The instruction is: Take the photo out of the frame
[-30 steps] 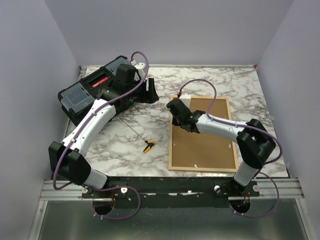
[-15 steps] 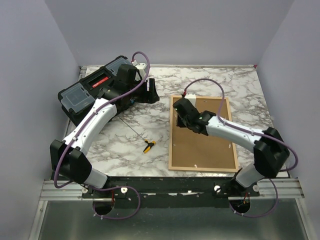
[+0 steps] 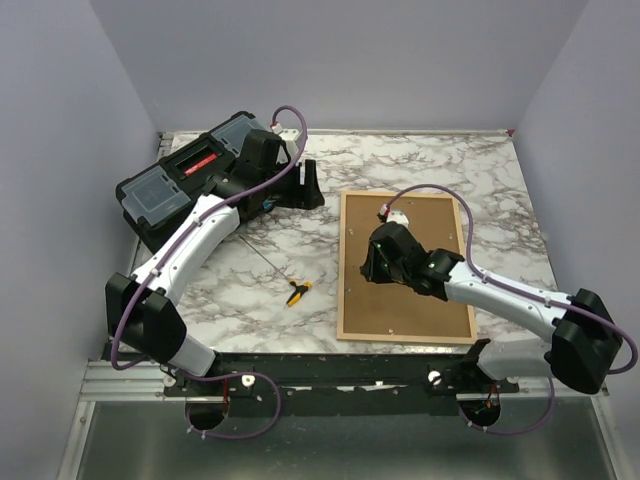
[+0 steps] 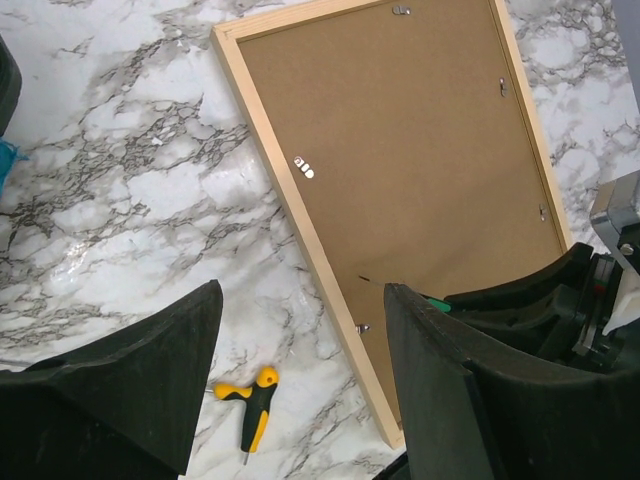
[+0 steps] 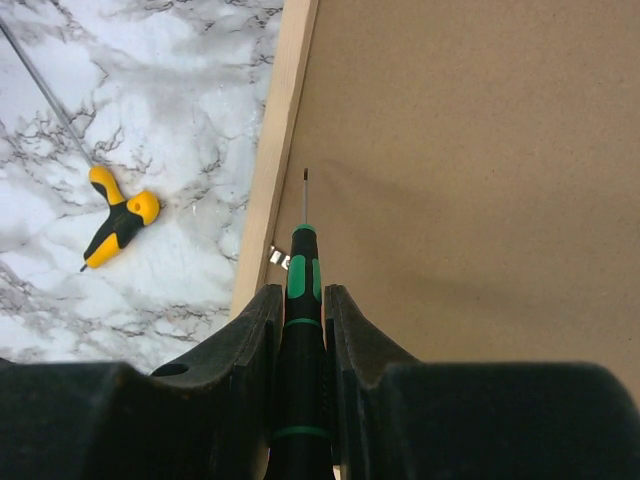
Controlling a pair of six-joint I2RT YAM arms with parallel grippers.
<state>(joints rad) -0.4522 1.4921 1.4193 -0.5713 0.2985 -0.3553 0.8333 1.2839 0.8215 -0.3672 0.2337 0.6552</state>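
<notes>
Frame (image 3: 341,280): face-down on table (image 3: 440,165); backing board (image 3: 400,300) in place.
Photo: hidden, presumably inside.
Right gripper (image 5: 303,295): clamped on screwdriver (image 5: 303,265), tip over the board near the frame's left rail.
Left gripper (image 4: 300,300): jaws apart, empty.
Remaining: release clips (image 4: 304,168), lift board, extract photo.

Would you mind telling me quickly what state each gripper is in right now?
Left gripper: open, holding nothing.
Right gripper: closed on the green-and-black screwdriver.

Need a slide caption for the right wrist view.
Right gripper grips a green screwdriver, tip over the brown backing board just inside the wooden frame.
</notes>
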